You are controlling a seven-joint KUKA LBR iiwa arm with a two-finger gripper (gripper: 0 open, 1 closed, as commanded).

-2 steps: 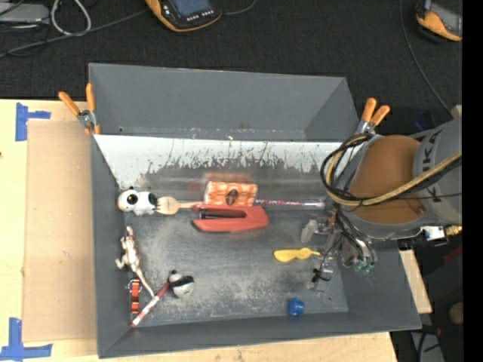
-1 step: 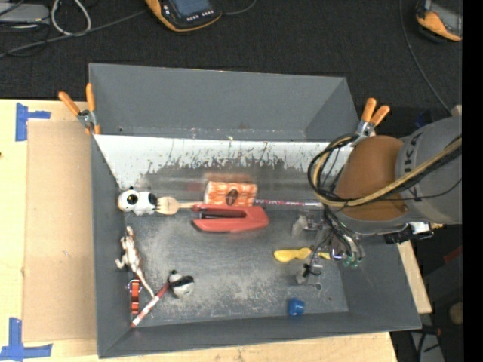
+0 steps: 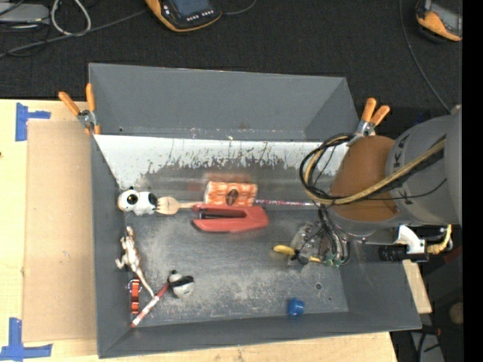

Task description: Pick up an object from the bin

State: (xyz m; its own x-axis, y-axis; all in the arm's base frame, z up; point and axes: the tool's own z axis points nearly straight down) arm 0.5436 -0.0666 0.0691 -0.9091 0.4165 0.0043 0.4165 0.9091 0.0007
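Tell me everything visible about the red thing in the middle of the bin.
The red thing is flat and elongated, plastic by its look, with a dark strip along its top. It lies flat near the middle of the bin floor, long side across the view. An orange patterned block sits against its far edge.

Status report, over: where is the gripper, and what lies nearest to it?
Gripper low at right side of bin. Small yellow piece at its tip, hold unconfirmed. Small blue thing near front wall, apart. Red flat thing further left, no obstruction.
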